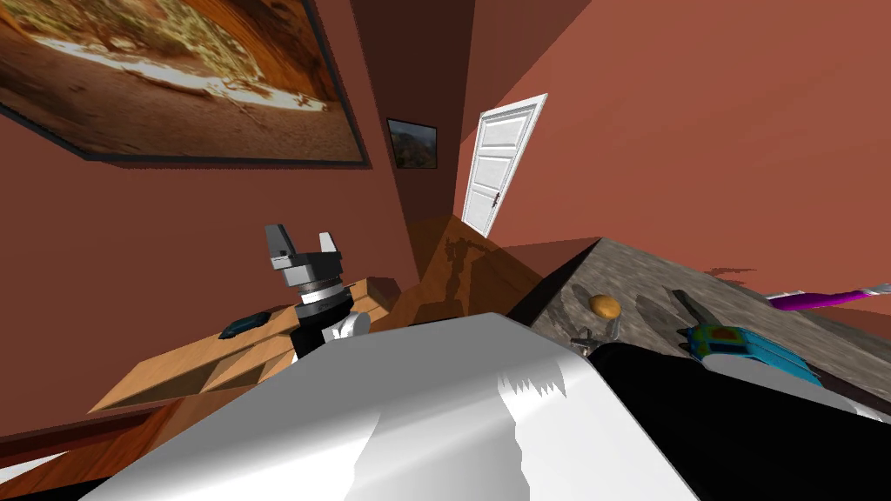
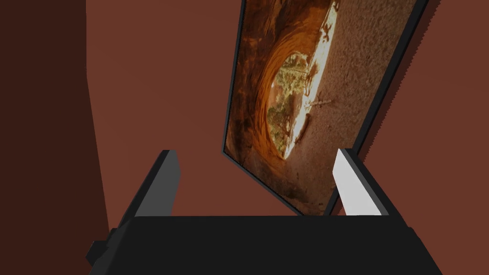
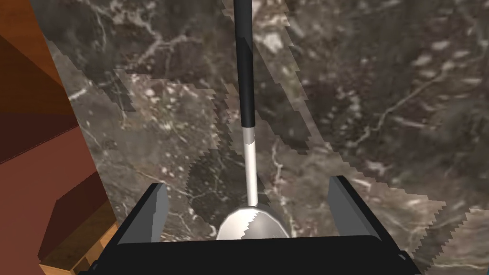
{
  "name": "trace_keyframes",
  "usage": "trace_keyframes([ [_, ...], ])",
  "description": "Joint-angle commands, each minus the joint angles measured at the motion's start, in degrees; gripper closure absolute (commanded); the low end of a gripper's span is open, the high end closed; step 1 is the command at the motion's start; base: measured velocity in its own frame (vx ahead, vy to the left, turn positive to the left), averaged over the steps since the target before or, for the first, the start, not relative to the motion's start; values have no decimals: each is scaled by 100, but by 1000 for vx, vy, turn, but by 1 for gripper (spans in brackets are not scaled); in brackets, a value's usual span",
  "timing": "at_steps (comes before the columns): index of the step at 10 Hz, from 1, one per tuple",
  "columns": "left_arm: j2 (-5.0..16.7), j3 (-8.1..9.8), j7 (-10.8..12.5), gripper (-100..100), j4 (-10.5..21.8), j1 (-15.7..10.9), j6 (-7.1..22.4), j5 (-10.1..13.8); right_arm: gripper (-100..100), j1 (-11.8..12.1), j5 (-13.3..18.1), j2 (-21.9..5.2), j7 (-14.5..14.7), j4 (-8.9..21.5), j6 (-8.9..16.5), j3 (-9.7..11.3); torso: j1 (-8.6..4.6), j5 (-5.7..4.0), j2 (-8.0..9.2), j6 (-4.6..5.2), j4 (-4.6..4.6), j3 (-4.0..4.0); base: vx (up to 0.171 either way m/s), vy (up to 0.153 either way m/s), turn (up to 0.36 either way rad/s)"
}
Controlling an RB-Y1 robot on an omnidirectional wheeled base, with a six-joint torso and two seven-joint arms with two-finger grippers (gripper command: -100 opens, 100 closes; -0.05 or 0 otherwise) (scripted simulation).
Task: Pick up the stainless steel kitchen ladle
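Ladle (image 3: pixel 249 157) lay on the dark marble tabletop (image 3: pixel 382 95), its bowl between the right hand's (image 3: pixel 248 184) spread fingers, handle pointing away. The approach looked done; the next move called for lowering and pinching the shaft. Left hand (image 2: pixel 255 153) was raised, spread, idle.

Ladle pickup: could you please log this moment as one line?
right end effector open over ladle | ladle on counter, not gripped | left end effector open, raised

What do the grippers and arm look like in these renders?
Left gripper: two grey blade fingers on a dark box, then a silver ring, a black wrist and a white forearm link. Right gripper: same grey blades, black box body. No cables or markings visible.
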Motion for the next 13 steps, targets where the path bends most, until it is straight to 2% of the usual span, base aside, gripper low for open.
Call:
trace_keyframes([
  [1,0,0,0,0,0,0,0,0,-100,-115,60,84,13,46,112,173,0,0,0,0,0,0,-14,-2,61],
  [2,0,0,0,0,0,0,0,0,-100,-173,92,130,21,68,165,262,0,0,3,1,1,2,-13,-2,48],
  [3,0,0,0,0,0,0,0,0,-100,-121,78,114,14,31,137,204,0,0,4,1,1,2,0,0,0],
  [4,0,0,0,0,0,0,0,0,100,-127,82,120,16,34,151,217,1,2,2,1,0,1,0,0,0],
  [8,0,0,0,0,0,0,0,0,100,-128,84,116,20,33,151,212,2,-1,-1,4,0,-1,0,0,0],
  [9,0,0,0,0,0,0,0,0,0,-128,83,116,19,34,151,212,2,-1,-1,3,0,-1,0,0,0],
  [10,0,0,0,0,0,0,0,0,100,-26,13,14,1,11,32,39,2,-1,-1,3,0,-1,16,1,-61],
  [11,0,0,0,0,0,1,0,0,100,32,-18,-32,-6,-11,-21,-50,3,4,-6,4,-1,-3,22,3,-74],
  [12,0,0,0,0,0,1,0,0,100,-38,3,-1,18,39,16,31,6,3,-8,3,-2,-5,8,1,-14],
  [13,0,0,0,0,0,0,0,0,0,-31,1,-6,11,34,7,20,5,0,-6,1,-2,-3,0,0,0],
])
